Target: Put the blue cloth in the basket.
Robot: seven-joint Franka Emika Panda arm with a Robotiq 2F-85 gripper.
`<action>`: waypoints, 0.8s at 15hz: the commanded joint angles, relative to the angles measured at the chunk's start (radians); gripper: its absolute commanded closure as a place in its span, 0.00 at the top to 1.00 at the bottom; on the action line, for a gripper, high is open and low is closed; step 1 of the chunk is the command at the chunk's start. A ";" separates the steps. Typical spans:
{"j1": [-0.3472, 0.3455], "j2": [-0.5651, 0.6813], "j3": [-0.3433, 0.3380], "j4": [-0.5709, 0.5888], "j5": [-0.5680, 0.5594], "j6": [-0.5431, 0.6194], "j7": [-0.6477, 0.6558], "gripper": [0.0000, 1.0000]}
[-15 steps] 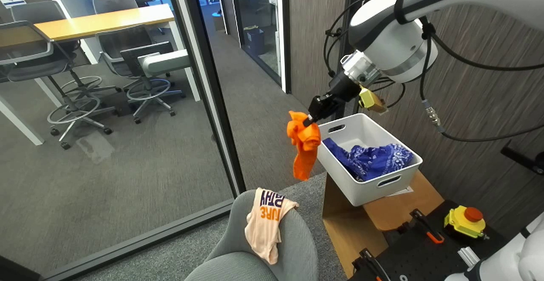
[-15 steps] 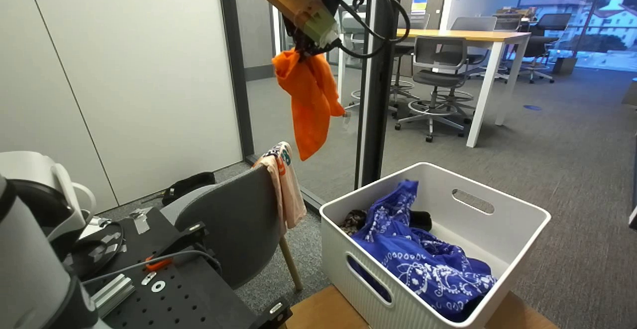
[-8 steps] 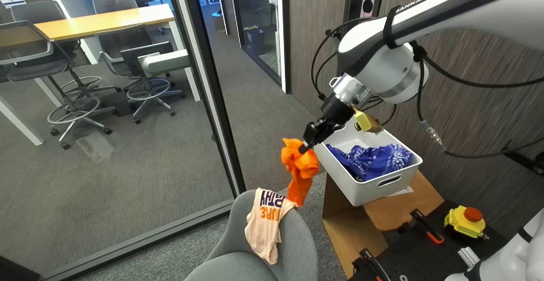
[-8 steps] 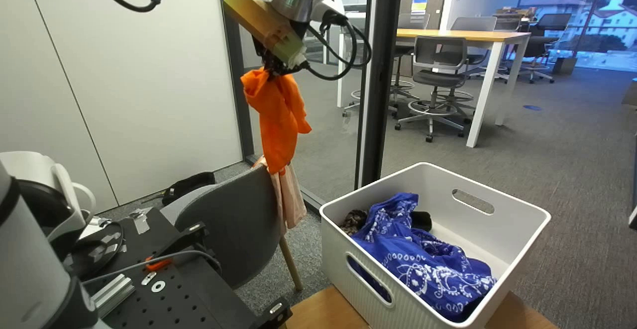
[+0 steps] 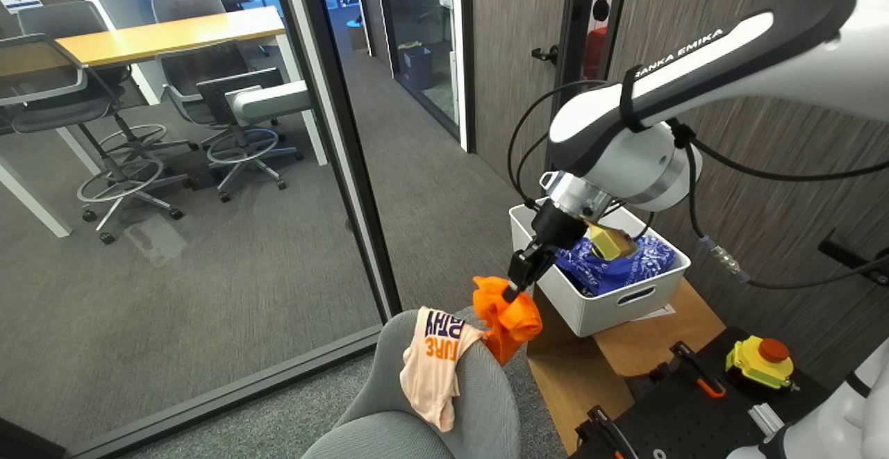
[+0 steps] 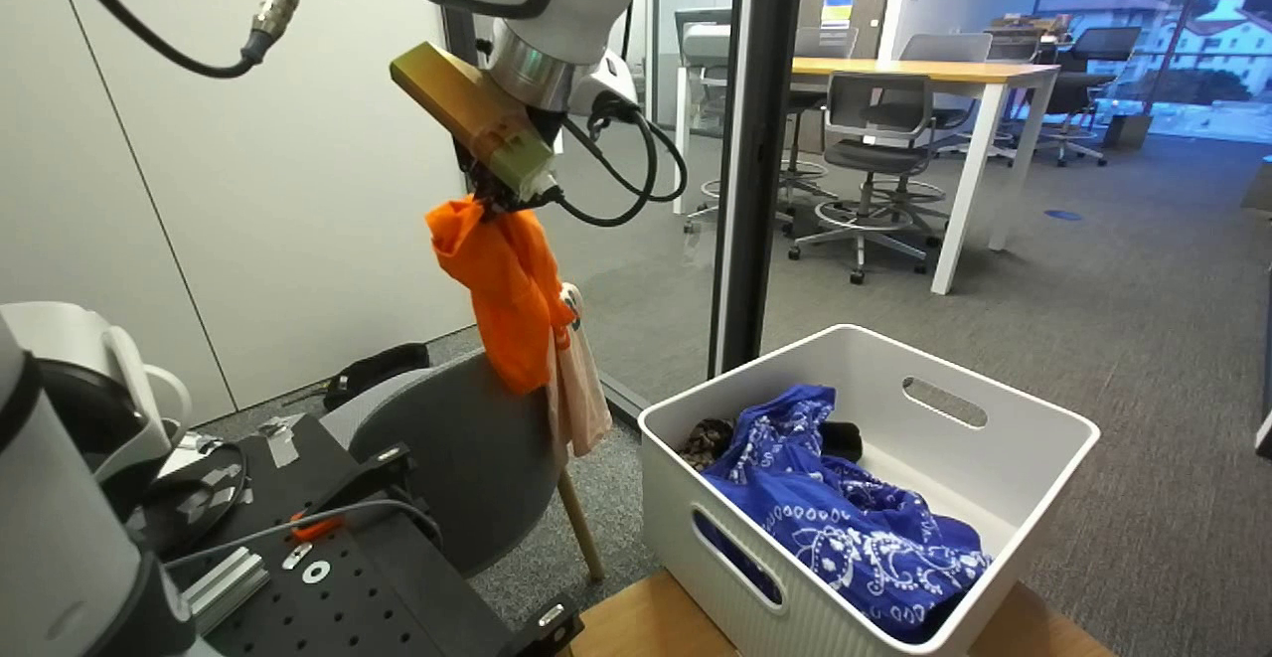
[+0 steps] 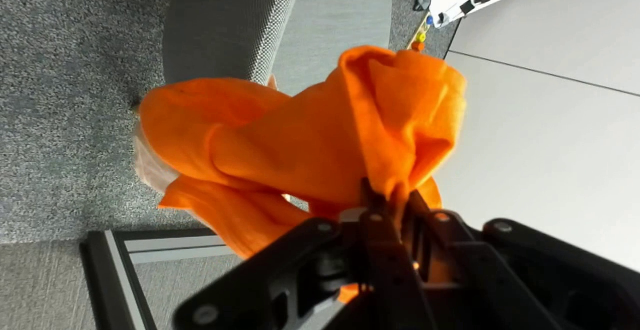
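Sinking over the last second, the arm [image 5: 764, 63] has been bringing the claw [image 7: 392, 197] and the orange cloth [image 6: 507, 289] farther down the frame in both exterior views. The claw is clenching a gathered fold of that orange cloth, and the rest is dangling beside the back of the gray chair [image 5: 486, 389]; whether cloth and chair are touching, I cannot tell. Meanwhile the basket [image 6: 874, 379] is standing where it was, at the lower right in an exterior view, and the blue cloth [image 6: 845, 528] is lying inside it, its upper corner sagging a little lower than before. For the task, this is probably meaning that the placing is already done: the arm seems to be dealing with a different cloth, perhaps heading for the chair, and the blue cloth appears to be needing no further touch. It is showing deep royal blue with a white bandana print, spreading in soft, loose creases along the near side of the basket, while one plain corner is poking up toward the back; none of it is visibly hanging out.
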 commanded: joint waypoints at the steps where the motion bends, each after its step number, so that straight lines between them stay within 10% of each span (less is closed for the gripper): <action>1: 0.032 0.002 0.032 -0.007 -0.016 0.009 0.020 0.11; 12: 0.069 0.270 0.098 0.108 -0.047 0.022 0.014 0.11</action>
